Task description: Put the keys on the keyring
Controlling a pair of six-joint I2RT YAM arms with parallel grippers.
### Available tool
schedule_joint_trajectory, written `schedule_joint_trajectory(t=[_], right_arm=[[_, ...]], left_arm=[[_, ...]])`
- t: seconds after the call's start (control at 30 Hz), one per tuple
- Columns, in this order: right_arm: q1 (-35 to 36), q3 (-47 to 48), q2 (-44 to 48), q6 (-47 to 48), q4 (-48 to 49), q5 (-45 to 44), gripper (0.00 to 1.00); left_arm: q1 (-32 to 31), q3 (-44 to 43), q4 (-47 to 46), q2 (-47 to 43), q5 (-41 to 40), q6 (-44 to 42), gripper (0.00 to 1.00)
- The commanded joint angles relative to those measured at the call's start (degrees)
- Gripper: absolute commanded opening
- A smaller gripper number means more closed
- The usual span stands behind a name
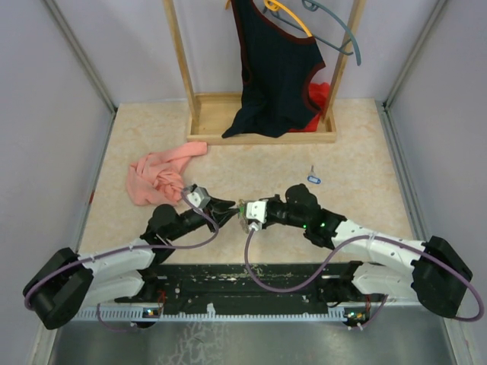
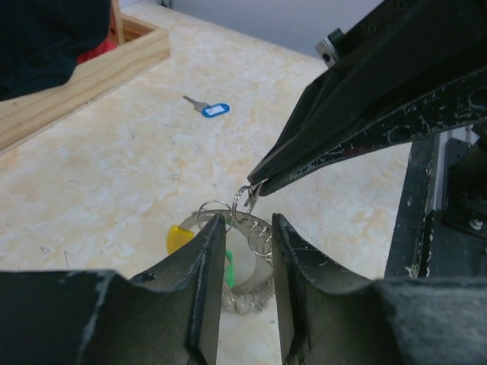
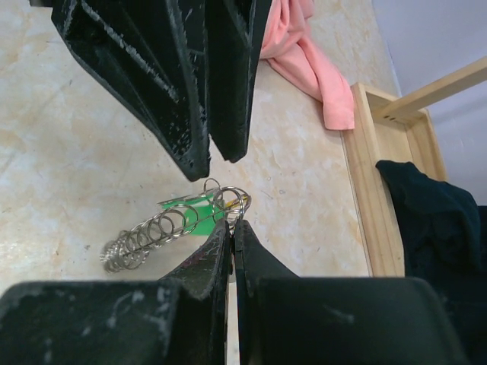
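The keyring (image 2: 247, 293) is a grey wire loop strung with many small rings, with a yellow piece (image 2: 179, 239), and it hangs well above the table. A green key head (image 3: 192, 211) sits among the rings (image 3: 152, 236). My right gripper (image 3: 233, 222) is shut on one small ring at the loop's top, and its tip (image 2: 257, 185) shows in the left wrist view. My left gripper (image 2: 247, 220) is open just beside the loop, its jaws apart with nothing pinched. A blue-headed key (image 1: 313, 180) lies alone on the table, also in the left wrist view (image 2: 214, 110).
A pink cloth (image 1: 160, 176) lies left of the grippers. At the back stands a wooden rack (image 1: 259, 122) with a black garment (image 1: 278, 68) and hangers (image 1: 335, 30). Walls close in the left and right sides.
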State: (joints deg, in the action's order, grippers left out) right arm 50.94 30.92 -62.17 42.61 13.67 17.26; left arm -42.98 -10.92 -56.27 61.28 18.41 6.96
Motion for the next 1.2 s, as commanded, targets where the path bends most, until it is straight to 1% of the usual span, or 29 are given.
schedule_joint_trajectory(t=[0.0,0.07,0.23,0.33,0.5,0.77,0.87,0.93,1.0,1.07,1.1,1.17], right_arm=[[0.0,3.9,0.0,2.7,-0.4,1.6,0.00],[0.1,4.2,-0.2,3.1,-1.1,1.6,0.00],[0.1,5.2,-0.5,3.6,-3.1,2.1,0.00],[0.1,5.1,-0.3,3.6,-3.1,2.3,0.00],[0.0,5.4,-0.1,3.9,-3.4,2.3,0.00],[0.0,5.5,0.3,3.6,-3.7,2.7,0.00],[0.0,5.5,0.4,3.6,-3.7,2.8,0.00],[0.1,5.6,0.4,3.4,-3.7,3.0,0.00],[0.0,5.6,0.5,3.2,-3.9,3.1,0.00],[0.0,5.4,0.9,3.0,-3.9,2.4,0.00],[0.0,5.1,1.3,2.8,-3.8,1.8,0.00],[0.0,4.1,2.3,2.5,-3.0,0.4,0.00]], left_arm=[[0.2,-4.3,11.3,-1.0,4.9,-6.5,0.37],[0.4,-6.1,14.3,-0.3,5.9,-9.2,0.37],[1.2,-8.9,16.6,0.4,8.2,-14.5,0.39],[1.8,-11.5,20.7,1.4,9.7,-17.5,0.39],[2.1,-13.3,22.7,3.0,15.0,-19.4,0.39],[2.1,-15.5,25.0,5.3,17.6,-19.7,0.32],[2.1,-16.1,25.4,5.8,18.4,-19.5,0.28],[2.1,-16.5,25.4,6.3,18.7,-19.1,0.23],[2.1,-17.0,25.7,6.8,19.2,-19.0,0.14],[2.1,-17.5,26.7,7.1,19.1,-19.0,0.03],[2.1,-17.7,27.6,7.2,18.7,-19.0,0.01],[2.1,-18.0,29.4,6.8,17.5,-19.0,0.01]])
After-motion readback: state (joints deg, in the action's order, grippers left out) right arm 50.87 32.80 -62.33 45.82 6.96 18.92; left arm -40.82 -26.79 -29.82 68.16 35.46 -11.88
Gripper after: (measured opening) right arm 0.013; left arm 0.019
